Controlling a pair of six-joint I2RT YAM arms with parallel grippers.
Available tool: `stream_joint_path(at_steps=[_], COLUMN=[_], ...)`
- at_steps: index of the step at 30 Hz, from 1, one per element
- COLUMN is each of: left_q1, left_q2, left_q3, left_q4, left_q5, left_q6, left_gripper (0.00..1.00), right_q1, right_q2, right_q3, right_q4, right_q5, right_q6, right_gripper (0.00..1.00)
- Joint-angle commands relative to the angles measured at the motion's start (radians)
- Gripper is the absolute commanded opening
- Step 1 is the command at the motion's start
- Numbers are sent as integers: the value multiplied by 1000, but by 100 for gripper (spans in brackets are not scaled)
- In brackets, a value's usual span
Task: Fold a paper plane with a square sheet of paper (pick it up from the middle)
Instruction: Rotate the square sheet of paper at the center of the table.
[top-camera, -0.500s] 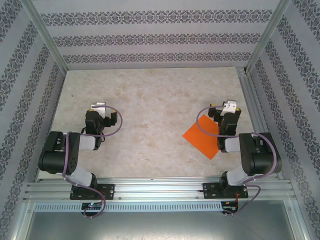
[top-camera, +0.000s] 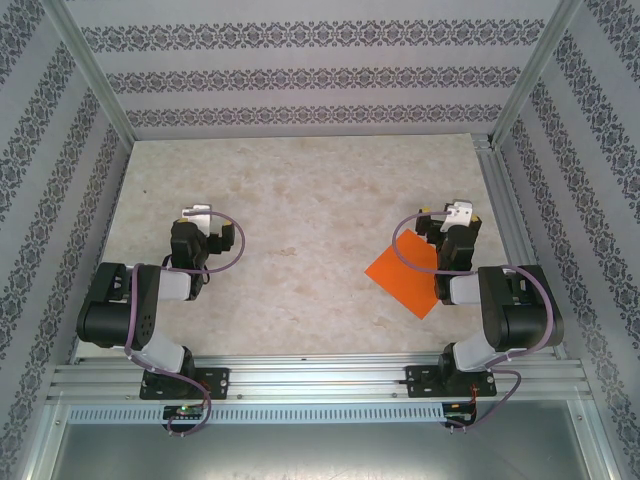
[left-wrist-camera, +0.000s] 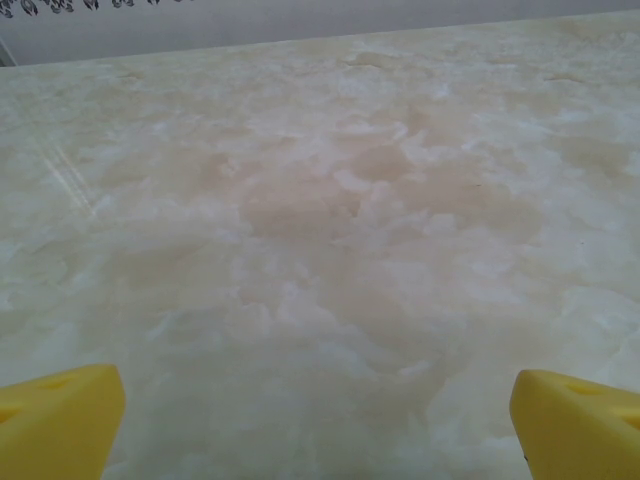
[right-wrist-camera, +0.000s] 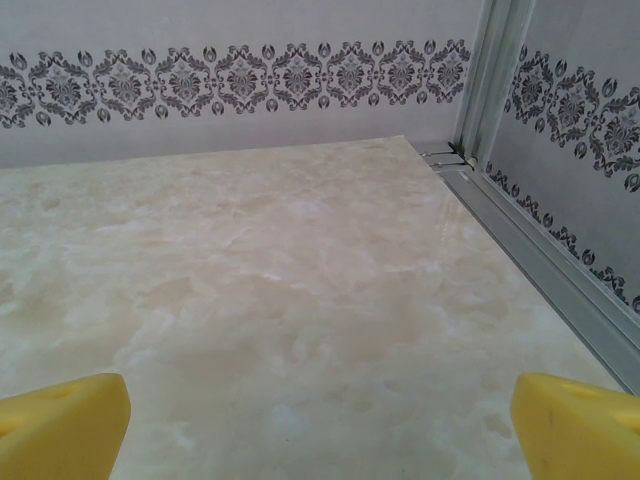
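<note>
The left claw (top-camera: 198, 214) sits over the left half of the counter (top-camera: 320, 170), with its arm folded back toward its base at the near edge. Seen from the left wrist, its two yellow fingertips (left-wrist-camera: 58, 422) stand in the bottom corners, spread wide apart, and bare cream marbled surface lies between them. It is pinching nothing.

The middle of the counter is the same pale, blotchy stone pattern.

On the right half lies the sheet of paper (top-camera: 403, 275). It is bright orange, flat and unfolded, and turned like a diamond with one corner pointing toward the centre. Its right side runs under the right arm, which crosses above it; whether the arm touches the paper cannot be told.

The right claw (top-camera: 456, 212) sits just past the sheet's far corner and points toward the back wall (right-wrist-camera: 250, 80). From the right wrist, its yellow fingertips (right-wrist-camera: 60, 425) are also spread wide in the bottom corners, with plain counter between them. Beyond them is the wall's dark floral band. A metal post (right-wrist-camera: 492, 70) and a rail (right-wrist-camera: 540, 260) run along the right edge.
</note>
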Motion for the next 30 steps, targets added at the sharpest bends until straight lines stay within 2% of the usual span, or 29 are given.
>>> stream_joint_path(at_steps=[1, 12, 15, 18, 19, 22, 24, 25, 26, 27, 29, 30], left_q1=[-10, -10, -10, -10, -9, -9, -9, -9, -9, -9, -9, -9], left_q2=[-3, -8, -65, -193, -236, -389, -485, -514, -535, -546, -555, -560], left_q3=[13, 8, 1, 22, 29, 22, 82, 124, 185, 240, 308, 324], left_q4=[52, 61, 28, -137, -182, -257, -439, -548, -689, -828, -1032, -1103], left_q5=[10, 8, -18, -27, -15, -20, -54, -83, -114, -152, -252, -247], left_q6=[13, 14, 3, -23, -27, -85, -162, -213, -274, -326, -484, -524], left_gripper=[100, 100, 100, 100, 100, 100, 100, 100, 100, 100, 100, 100], right_q1=[-8, -15, -9, 20, 33, 38, 39, 37, 29, 20, 13, 14], right_q2=[6, 5, -10, -88, -141, -319, -377, -389, -405, -420, -448, -455], right_q3=[6, 6, 6, 6, 41, 210, 350, 397, 447, 471, 437, 412], right_q4=[6, 12, 0, -74, -158, -735, -1068, -1173, -1288, -1343, -1320, -1301], right_q5=[-7, -20, -35, 13, 50, 50, 50, 38, -25, -144, -340, -427], right_q6=[16, 23, 10, -13, -9, 92, 263, 341, 423, 448, 517, 559], right_gripper=[98, 98, 98, 98, 98, 98, 98, 98, 98, 98, 98, 98])
